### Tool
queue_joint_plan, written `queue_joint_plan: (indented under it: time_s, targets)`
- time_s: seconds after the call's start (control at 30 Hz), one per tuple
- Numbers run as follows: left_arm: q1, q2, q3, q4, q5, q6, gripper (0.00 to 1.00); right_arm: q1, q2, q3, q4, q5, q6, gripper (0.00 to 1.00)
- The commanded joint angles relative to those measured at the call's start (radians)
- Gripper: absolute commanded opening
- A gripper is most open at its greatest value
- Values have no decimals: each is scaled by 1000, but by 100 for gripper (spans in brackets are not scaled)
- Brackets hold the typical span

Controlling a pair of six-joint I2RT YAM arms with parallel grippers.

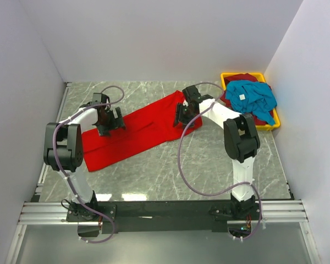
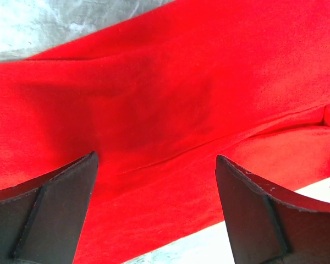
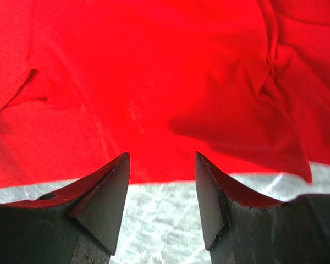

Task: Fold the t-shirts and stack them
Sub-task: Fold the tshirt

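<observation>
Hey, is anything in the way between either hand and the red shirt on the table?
Nothing visible. The left hand and the right hand are both open right over the red shirt, with only bare cloth showing between their fingers. The yellow bin sits apart at the far right corner.

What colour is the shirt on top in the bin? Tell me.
The top shirt is teal-blue with a white tag, seen best from the top external view.
</observation>
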Motion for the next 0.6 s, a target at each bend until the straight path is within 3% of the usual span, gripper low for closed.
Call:
queue_joint_plan:
  time_s: [0.0, 0.33, 0.57]
  targets:
    - [1, 0, 5, 15, 37, -6, 93, -12, 58, 71, -31, 19, 5, 58]
    - [1, 7, -90, -8, 118, -55, 93, -85, 127, 83, -51, -7, 21, 57]
    - [-4, -60, -209, 3, 138, -96, 92, -118, 220, 242, -132, 32, -47, 57]
